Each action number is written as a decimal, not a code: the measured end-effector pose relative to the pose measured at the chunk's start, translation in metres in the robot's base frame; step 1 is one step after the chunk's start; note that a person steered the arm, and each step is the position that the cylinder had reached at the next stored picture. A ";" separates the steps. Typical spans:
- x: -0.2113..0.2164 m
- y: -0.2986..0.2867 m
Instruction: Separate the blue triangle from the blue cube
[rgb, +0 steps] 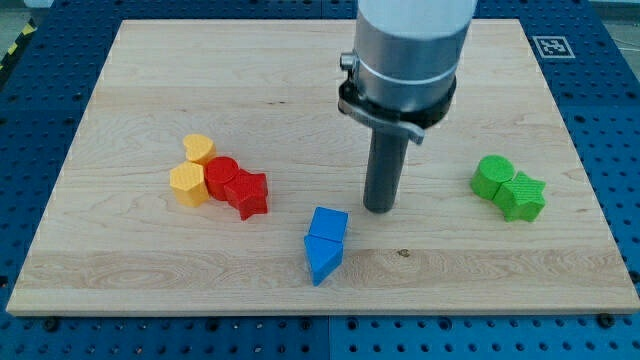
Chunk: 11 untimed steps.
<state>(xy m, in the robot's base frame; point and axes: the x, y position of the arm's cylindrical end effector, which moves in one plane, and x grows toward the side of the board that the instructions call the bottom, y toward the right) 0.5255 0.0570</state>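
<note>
While my tip (381, 208) stands beside the blue cube (328, 223), the blue triangle (322, 259) touches it; no claw shows.

A: How is the light?

B: Bright and even, coming from above. The wooden desk (300, 70) is evenly lit, its grain plain to read, with no hot glare on it.

A: Shadows?

B: Soft and short. A faint dark patch sits at the foot of the rod by my tip (380, 208), and thin shadows hug the bases of the blocks.

A: Any shine?

B: A pale sheen runs down the metal collar (405, 70) above the rod.

A: Sharpness?

B: Crisp across the desk; edges of the blocks are clean. The desk's edges look straight, with only perspective narrowing toward the view's top.
</note>
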 end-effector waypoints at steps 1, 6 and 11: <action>0.029 0.000; 0.052 -0.059; 0.052 -0.145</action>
